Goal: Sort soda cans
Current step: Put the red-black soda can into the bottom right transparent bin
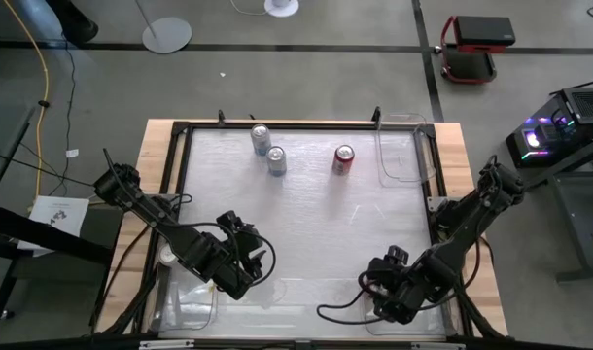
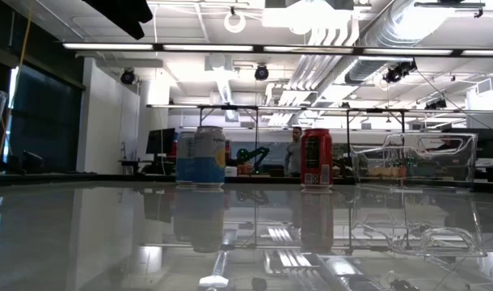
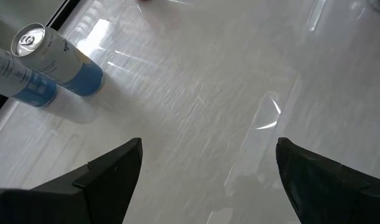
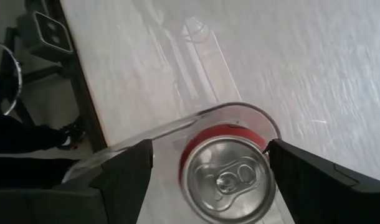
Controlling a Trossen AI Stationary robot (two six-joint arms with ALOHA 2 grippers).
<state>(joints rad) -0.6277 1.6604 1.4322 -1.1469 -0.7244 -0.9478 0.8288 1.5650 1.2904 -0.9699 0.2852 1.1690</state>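
Both jaws were spread: the left gripper [image 1: 261,261] at lower left, the right gripper [image 1: 374,282] at lower right, straddling but not touching a red can [image 4: 229,168] inside a clear bin [image 4: 146,140]. Two blue-and-silver cans [image 1: 268,148] and another red can [image 1: 343,159] were seen at upper centre.

The tabletop [image 1: 306,224] is a glossy pale sheet inside a dark frame, with wood showing at its edges. Toward its far side stand two blue-and-silver soda cans [image 1: 268,150] close together and, a little to their right, a red soda can [image 1: 343,159]. A clear plastic bin [image 1: 401,148] sits at the far right corner. Another red can [image 4: 227,177] stands inside a clear bin [image 4: 177,130] near the front right.
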